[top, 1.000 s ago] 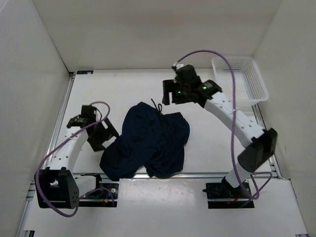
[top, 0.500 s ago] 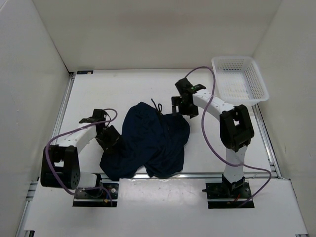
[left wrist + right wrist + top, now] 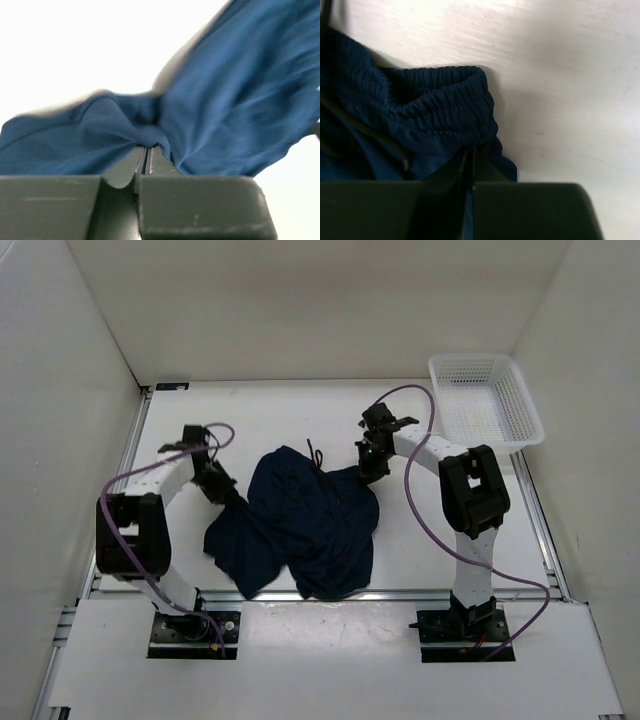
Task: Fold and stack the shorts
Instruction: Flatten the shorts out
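Observation:
The dark navy shorts [image 3: 305, 525] lie crumpled in the middle of the white table, drawstring [image 3: 318, 456] at their far edge. At the cloth's left edge my left gripper [image 3: 228, 495] is shut on a fold; the left wrist view shows blue fabric [image 3: 215, 100] pinched at the closed jaw tips [image 3: 148, 150]. My right gripper [image 3: 368, 472] is shut on the upper right corner, and the right wrist view shows the ribbed waistband [image 3: 440, 107] clamped at its jaw tips [image 3: 471, 152].
A white plastic mesh basket [image 3: 487, 400] stands at the back right corner. White walls close in the table on the left, back and right. Both arm bases [image 3: 185, 625] sit at the near edge, purple cables looping over them.
Both arms have swung down onto the shorts from apart. Each gripper went from open to shut on the cloth, the left at the left edge, the right at the waistband.

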